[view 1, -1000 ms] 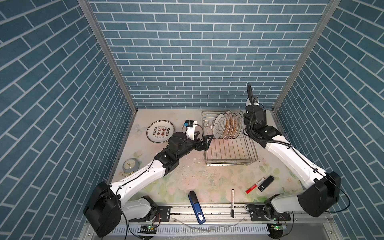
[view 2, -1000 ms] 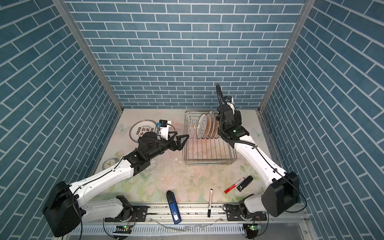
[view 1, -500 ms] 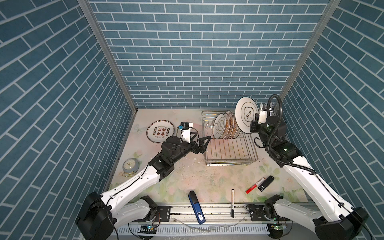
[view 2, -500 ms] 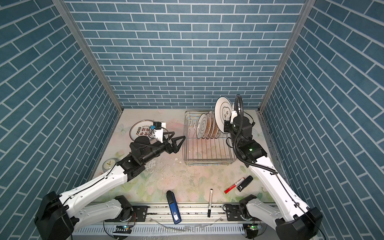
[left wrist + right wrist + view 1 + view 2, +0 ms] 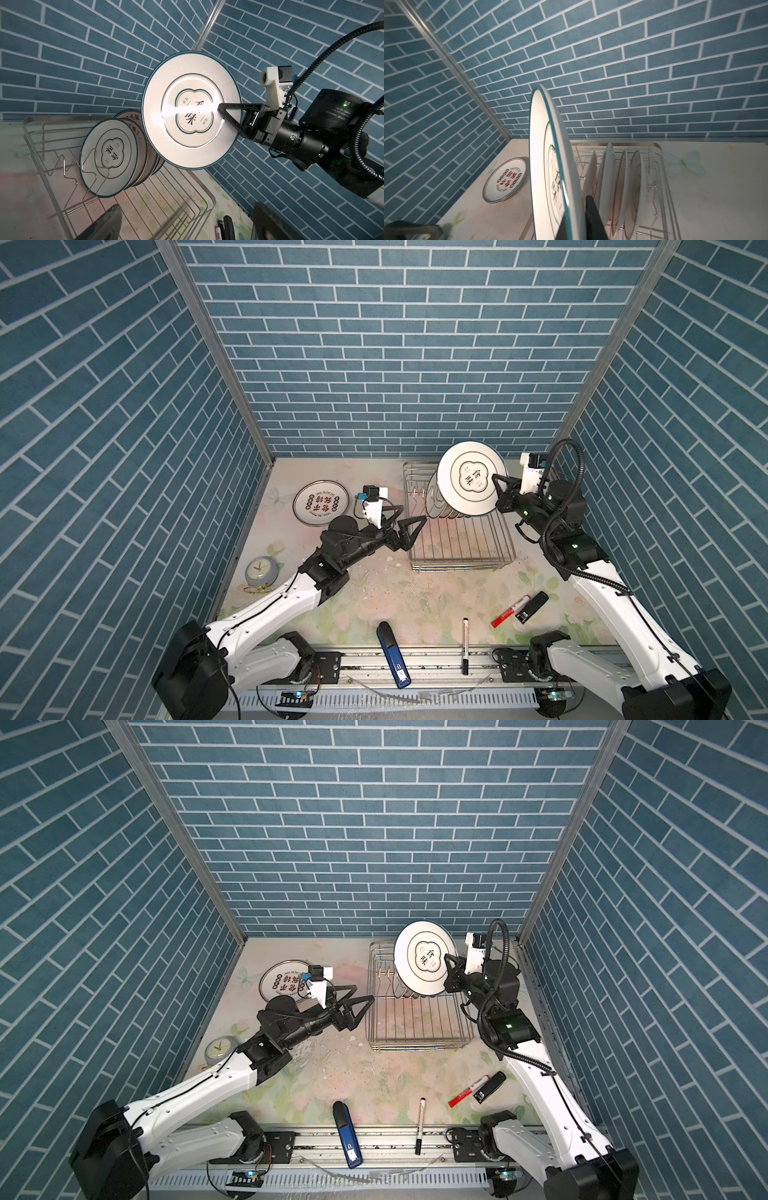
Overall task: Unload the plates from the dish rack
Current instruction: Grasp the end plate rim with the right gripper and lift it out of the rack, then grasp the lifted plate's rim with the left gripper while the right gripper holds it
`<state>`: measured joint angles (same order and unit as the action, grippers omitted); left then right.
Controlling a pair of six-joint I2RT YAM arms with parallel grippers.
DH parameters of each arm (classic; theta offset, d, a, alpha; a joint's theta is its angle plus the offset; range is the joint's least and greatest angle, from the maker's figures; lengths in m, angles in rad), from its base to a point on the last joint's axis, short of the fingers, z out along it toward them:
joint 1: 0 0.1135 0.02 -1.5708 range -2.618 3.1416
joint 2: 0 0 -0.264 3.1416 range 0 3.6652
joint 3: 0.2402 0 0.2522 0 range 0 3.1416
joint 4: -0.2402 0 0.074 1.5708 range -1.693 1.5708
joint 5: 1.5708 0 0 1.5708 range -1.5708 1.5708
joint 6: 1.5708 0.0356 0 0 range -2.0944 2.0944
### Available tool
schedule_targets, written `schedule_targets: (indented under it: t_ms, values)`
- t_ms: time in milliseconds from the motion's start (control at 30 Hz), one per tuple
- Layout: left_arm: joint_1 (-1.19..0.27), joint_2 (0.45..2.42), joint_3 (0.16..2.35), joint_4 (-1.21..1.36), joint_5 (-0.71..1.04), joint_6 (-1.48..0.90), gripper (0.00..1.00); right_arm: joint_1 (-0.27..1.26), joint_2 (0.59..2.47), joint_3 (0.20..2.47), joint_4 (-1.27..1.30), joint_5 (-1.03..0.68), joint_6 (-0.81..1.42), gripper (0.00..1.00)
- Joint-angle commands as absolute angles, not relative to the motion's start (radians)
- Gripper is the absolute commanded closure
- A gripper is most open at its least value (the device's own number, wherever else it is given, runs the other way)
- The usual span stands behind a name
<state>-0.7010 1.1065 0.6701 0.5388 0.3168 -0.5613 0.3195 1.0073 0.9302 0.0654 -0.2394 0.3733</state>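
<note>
Right fingers point(image 5: 234, 113) pinch rim of round white teal-rimmed ceramic plate point(image 5: 187, 149) above silver wire dish rack point(image 5: 461, 547) — stiff, slick, breakable; rim likely the only hold. Left fingers point(image 5: 412, 529) spread, empty.

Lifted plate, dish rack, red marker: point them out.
lifted plate point(image 5: 471, 480), in a top view, printed centre.
dish rack point(image 5: 457, 541), in a top view, bare wire floor.
red marker point(image 5: 510, 611), in a top view, red barrel.
</note>
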Motion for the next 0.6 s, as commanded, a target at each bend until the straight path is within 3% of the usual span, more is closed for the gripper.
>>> schedule_targets:
  t_ms: [0,200,400,467,567]
  values:
    - [-0.704,1.116,0.648,0.614,0.338,-0.609,0.0,0.313,0.995,0.916,0.236,-0.436,0.497,1.0]
    - [-0.706,1.124,0.638,0.617,0.233,-0.665,0.02,0.304,0.988,0.879,0.314,-0.554,0.579,1.0]
    - [-0.706,1.166,0.657,0.695,0.244,-0.699,0.06,0.298,1.01,0.828,0.472,-0.694,0.709,1.0]
    - [-0.706,1.183,0.67,0.706,0.251,-0.705,0.1,0.298,1.015,0.824,0.476,-0.709,0.716,1.0]
    - [-0.706,1.199,0.672,0.727,0.241,-0.719,0.26,0.297,1.019,0.817,0.468,-0.706,0.706,1.0]
